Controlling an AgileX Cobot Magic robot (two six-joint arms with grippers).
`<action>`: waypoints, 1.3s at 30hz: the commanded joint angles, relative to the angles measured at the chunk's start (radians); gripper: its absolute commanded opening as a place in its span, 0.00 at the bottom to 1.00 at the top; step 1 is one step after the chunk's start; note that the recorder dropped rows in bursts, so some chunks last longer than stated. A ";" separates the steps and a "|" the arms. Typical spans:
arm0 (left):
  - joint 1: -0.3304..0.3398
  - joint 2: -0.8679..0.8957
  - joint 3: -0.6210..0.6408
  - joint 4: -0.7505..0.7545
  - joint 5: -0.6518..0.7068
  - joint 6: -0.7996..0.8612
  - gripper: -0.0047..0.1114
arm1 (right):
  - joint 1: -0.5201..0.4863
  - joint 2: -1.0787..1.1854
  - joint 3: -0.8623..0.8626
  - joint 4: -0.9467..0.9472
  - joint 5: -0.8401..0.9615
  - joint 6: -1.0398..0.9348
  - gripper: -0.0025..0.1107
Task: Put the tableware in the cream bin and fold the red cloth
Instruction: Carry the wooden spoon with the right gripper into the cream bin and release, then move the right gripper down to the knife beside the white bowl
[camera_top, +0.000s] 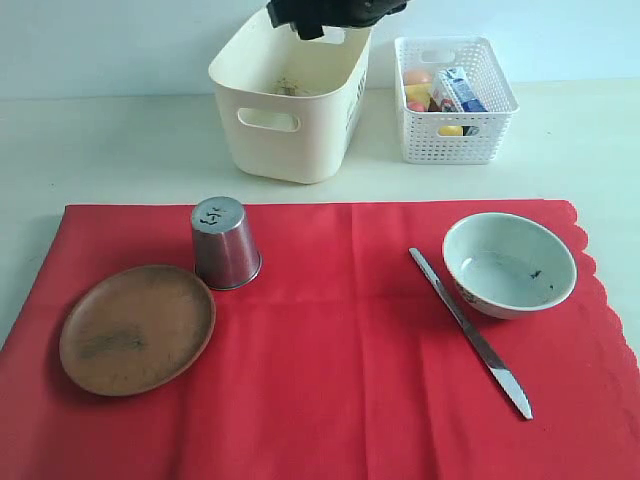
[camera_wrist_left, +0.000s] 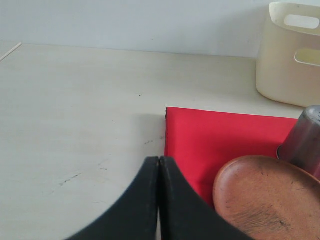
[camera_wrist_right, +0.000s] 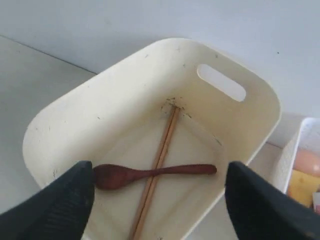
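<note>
Nearest my left wrist camera sits the left gripper (camera_wrist_left: 159, 161), its two black fingers pressed flat together with nothing between them. It hangs well above the bare table (camera_wrist_left: 75, 125), just off a corner of the red cloth (camera_wrist_left: 220, 135). Just beside those fingers, on the cloth, lies the round wooden plate (camera_wrist_left: 270, 200), and at its far rim stands the steel cup (camera_wrist_left: 306, 137); I cannot tell whether the two touch. On my other feed the right gripper (camera_wrist_right: 160, 172) has its jaws spread wide and empty, poised above the open top of the cream bin (camera_wrist_right: 150, 75). Down on the bin's floor I see the dark wooden spoon (camera_wrist_right: 120, 176) lying crosswise over the wooden chopsticks (camera_wrist_right: 167, 135), which run lengthwise toward the end wall with the oval handle. In the exterior view the cloth lies spread flat across the near table, with the plate and the upturned cup on its left part. On its right part the pale bowl (camera_top: 509, 264) stands upright near the scalloped edge. The steel knife (camera_top: 470, 332) lies slantwise just beside the bowl, on the side toward the middle, not touching it. Beyond the cloth, to the right of the bin, stands the white mesh basket (camera_top: 455, 140) holding a small milk carton (camera_top: 460, 90) and some coloured food.
</note>
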 joint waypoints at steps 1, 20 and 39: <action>-0.006 -0.005 0.003 0.001 -0.012 -0.001 0.05 | -0.005 -0.048 -0.007 0.004 0.156 0.001 0.62; -0.006 -0.005 0.003 0.001 -0.012 -0.001 0.05 | -0.005 -0.252 0.252 0.010 0.405 0.104 0.02; -0.006 -0.005 0.003 0.001 -0.012 -0.001 0.05 | -0.003 -0.490 0.803 0.142 0.313 0.103 0.02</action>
